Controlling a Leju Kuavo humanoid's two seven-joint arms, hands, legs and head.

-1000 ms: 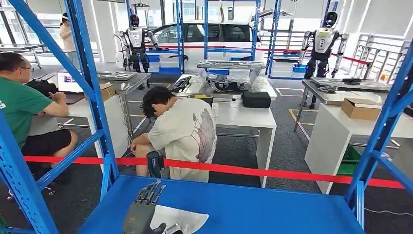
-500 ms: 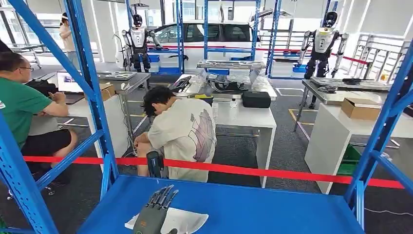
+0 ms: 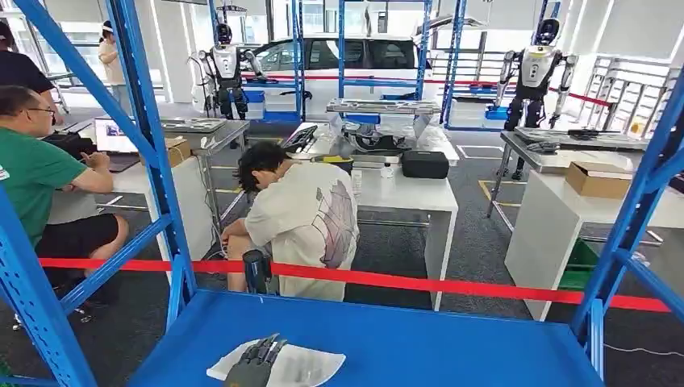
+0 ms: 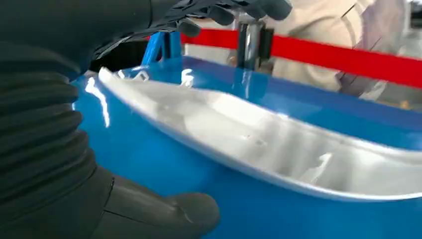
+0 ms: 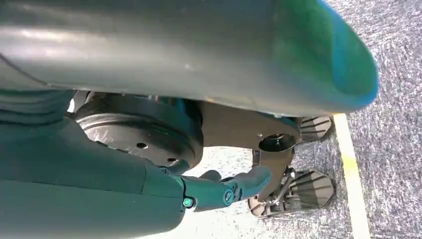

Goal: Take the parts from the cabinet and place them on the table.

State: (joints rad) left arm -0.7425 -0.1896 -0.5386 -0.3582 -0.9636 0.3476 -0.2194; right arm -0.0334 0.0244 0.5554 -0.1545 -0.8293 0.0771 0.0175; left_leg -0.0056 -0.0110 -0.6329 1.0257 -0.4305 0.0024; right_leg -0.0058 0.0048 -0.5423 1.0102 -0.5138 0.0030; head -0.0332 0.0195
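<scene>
A white, shallow, curved part lies on the blue cabinet shelf near its front edge. My left hand is over the part's left half, fingers pointing away from me. In the left wrist view the part stretches across the shelf, with my dark fingers spread above it and the thumb on the shelf beside its near edge; no grip is closed on it. My right hand hangs by my body over the grey floor, fingers loosely extended and holding nothing.
Blue uprights and braces frame the shelf on the left, and another upright on the right. Behind a red tape, a person in a pale shirt crouches close to the shelf. A person in green sits at left. White tables stand beyond.
My left hand has sunk lower and drawn back over the part, its fingertips now nearer the shelf's front edge. A person in dark clothes has come in at the far left.
</scene>
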